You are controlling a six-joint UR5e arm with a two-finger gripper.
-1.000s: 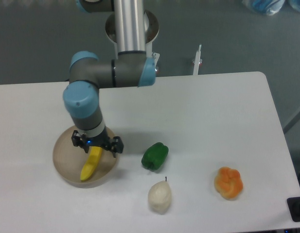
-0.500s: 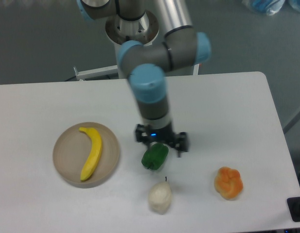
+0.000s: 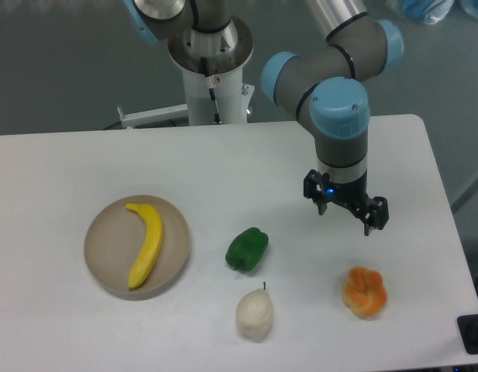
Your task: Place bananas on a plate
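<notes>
Since the earlier frames, gripper (image 3: pixel 346 209) has swung from the plate, past the green pepper (image 3: pixel 247 249), to the right side, above the lumpy orange pepper (image 3: pixel 364 291). Jaws spread, empty. Smooth yellow curved banana (image 3: pixel 146 243) lies on round beige-tan plate (image 3: pixel 103 232). Placing looks done; next likely only retreat.

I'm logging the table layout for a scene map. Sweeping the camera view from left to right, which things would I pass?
plate → banana lying on it → green pepper → whitish pear → gripper → orange pepper
</notes>
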